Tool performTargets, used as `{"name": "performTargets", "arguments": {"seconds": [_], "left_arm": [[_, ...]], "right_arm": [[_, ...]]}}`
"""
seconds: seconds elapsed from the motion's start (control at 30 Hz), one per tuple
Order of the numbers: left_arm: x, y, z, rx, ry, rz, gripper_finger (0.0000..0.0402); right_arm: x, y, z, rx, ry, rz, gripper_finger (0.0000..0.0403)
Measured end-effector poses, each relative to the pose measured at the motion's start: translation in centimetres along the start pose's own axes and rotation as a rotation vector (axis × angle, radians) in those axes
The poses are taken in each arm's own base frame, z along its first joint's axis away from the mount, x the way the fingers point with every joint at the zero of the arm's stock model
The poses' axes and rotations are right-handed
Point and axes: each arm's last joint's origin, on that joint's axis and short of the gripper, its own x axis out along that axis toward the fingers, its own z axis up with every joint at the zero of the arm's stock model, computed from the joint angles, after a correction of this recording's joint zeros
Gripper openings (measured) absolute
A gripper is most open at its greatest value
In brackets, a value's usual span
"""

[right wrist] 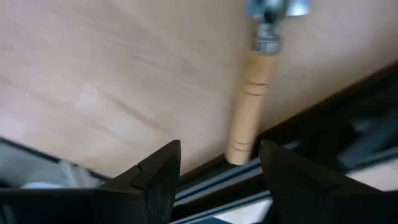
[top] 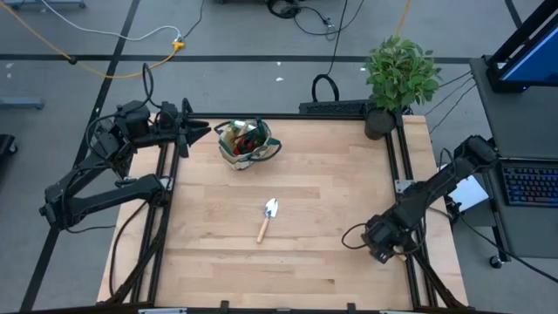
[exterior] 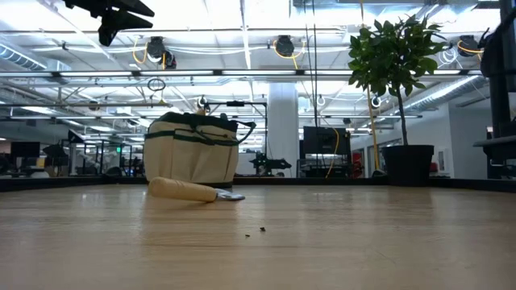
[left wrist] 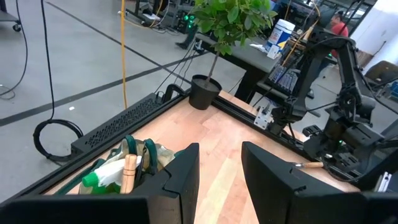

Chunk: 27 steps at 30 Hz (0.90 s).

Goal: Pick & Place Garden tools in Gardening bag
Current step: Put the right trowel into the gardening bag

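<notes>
Pale wooden tabletop (top: 331, 192) was seen bearing a silver trowel (top: 266, 219) mid-table, with the gardening bag (top: 247, 145) behind it. No writing could be read. Right gripper (right wrist: 217, 171) was parted, empty; left gripper (left wrist: 219, 163) was slightly parted, empty.

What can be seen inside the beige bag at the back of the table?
Inside the bag a green spray bottle, a wooden handle and something red show at the top. Anything lower is hidden by the fabric walls and these items.

place: robotics lab | signs: ceiling trusses (exterior: 242, 76); floor cables (top: 105, 44); workstation keyboard (top: 529, 185)
</notes>
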Motion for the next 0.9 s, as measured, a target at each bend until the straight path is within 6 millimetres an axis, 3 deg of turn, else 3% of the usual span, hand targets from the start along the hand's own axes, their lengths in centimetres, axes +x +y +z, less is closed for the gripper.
{"name": "performTargets", "arguments": {"seconds": [0.63, 0.9], "left_arm": [[0.0, 0.0, 0.0, 0.006, 0.004, -0.012, 0.0124], [0.0, 0.0, 0.0, 0.009, 0.004, -0.012, 0.0124]], "right_arm": [[4.5, -2.1, 2.2, 0.153, 0.066, 0.113, 0.0208], [4.7, -2.5, 2.3, 0.191, 0.074, 0.096, 0.0132]]}}
